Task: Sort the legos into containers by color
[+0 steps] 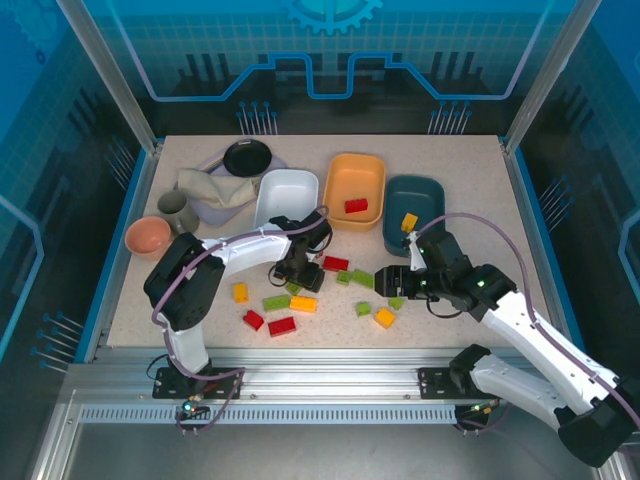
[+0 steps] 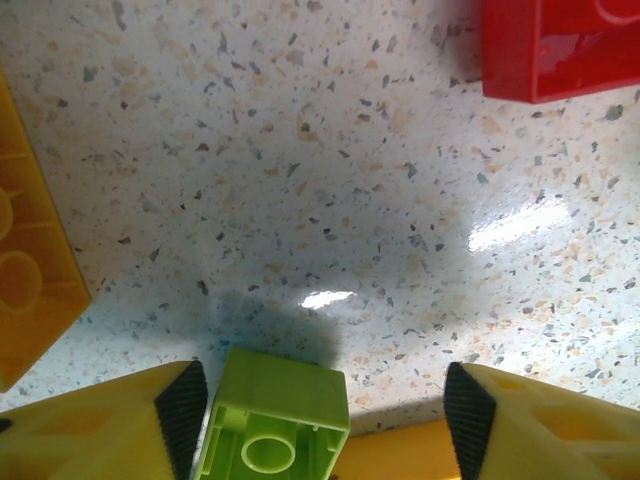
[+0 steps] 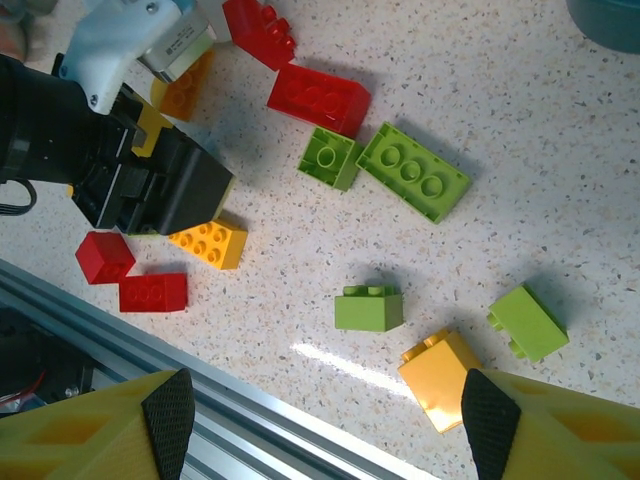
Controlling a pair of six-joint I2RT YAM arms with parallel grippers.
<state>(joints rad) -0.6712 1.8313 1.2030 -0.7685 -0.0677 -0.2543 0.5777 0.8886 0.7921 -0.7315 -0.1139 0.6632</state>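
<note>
I see bright, even overhead light on the table (image 1: 470, 170), shadows soft and short. In my left wrist view two white glare patches sit on the speckled top; a grey shadow lies just beyond the green brick (image 2: 272, 420), whose near end blurs

The left arm (image 1: 235, 250) rises from its base at the near edge, bends at the elbow and runs its white forearm rightward over the bench (image 1: 470, 165). The wrist turns down, so the left jaws point straight at the surface, their dark pads (image 2: 182, 415) apart and low over it. The right arm (image 1: 525, 325) folds out from its base to the far right (elbow past the bench edge), then reaches back up and left. The right jaws aim left and downward, their pads (image 3: 168, 420) standing wide apart.
</note>
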